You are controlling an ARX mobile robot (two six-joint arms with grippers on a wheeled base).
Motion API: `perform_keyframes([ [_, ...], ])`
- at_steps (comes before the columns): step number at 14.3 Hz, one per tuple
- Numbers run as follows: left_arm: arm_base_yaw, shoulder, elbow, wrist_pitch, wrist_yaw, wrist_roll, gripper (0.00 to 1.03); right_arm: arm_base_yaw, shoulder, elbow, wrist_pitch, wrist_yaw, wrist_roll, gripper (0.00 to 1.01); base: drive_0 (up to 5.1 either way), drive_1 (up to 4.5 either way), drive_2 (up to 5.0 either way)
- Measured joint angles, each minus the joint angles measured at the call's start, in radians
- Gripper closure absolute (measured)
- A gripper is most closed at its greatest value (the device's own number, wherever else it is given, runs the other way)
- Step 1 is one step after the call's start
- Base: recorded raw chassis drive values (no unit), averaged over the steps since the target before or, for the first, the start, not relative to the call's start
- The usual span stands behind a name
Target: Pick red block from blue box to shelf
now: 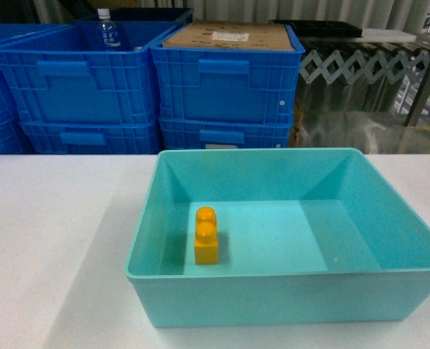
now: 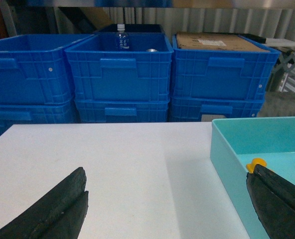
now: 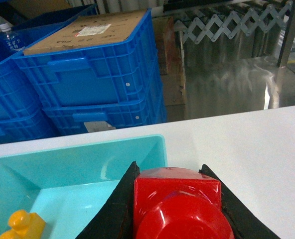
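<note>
The right gripper (image 3: 177, 209) is clamped on the red block (image 3: 180, 206), held above the near-right corner of the blue box (image 1: 287, 291). The left gripper (image 2: 167, 209) is spread wide, held in the air over the table. Inside the blue box, a yellow brick (image 1: 206, 235) stands upright near the box's left wall. The blue box rests on the white tabletop (image 1: 62, 247).

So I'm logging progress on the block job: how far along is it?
Done: the red block is out of the blue box, where the head view shows only a yellow brick. In hand: the right gripper is clamped on the block, above the box's near corner. The left gripper is open and empty over the table. Left: carrying the block to the shelf and setting it down.
</note>
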Motion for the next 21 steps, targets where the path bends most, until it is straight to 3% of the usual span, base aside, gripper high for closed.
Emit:
perform_keyframes([
  [21,0.0,0.0,0.0,0.0,0.0,0.0,0.05,0.0,0.0,0.0,0.0,-0.006,0.0,0.74,0.0,0.0,0.0],
])
